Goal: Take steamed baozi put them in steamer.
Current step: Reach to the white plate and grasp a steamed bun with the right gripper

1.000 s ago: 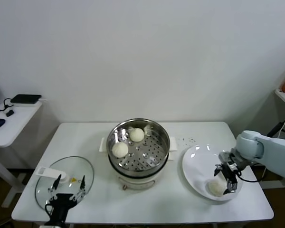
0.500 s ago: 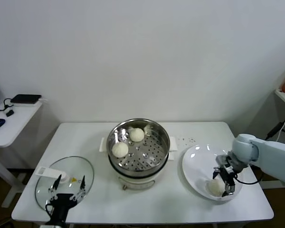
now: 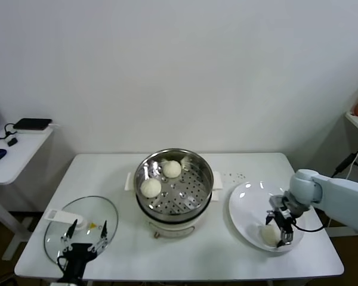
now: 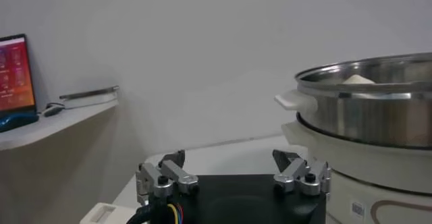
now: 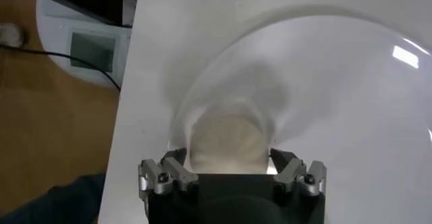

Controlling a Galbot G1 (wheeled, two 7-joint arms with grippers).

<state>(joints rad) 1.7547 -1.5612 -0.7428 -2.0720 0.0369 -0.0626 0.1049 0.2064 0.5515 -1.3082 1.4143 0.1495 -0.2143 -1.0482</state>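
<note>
- Your left pincer (image 3: 83,239) sits parked at the near left counter (image 3: 119,250) edge, fingers apart, up above the glass lid (image 3: 80,226).
- Your right pincer (image 3: 278,229) is down on the white plate (image 3: 250,202), fingers straddling one baozi (image 3: 269,235); can't tell if they're clamped on it.
- Steamer (image 3: 174,186) mid-counter, two baozi inside: one near left (image 3: 150,187), one at the back (image 3: 172,169).
</note>
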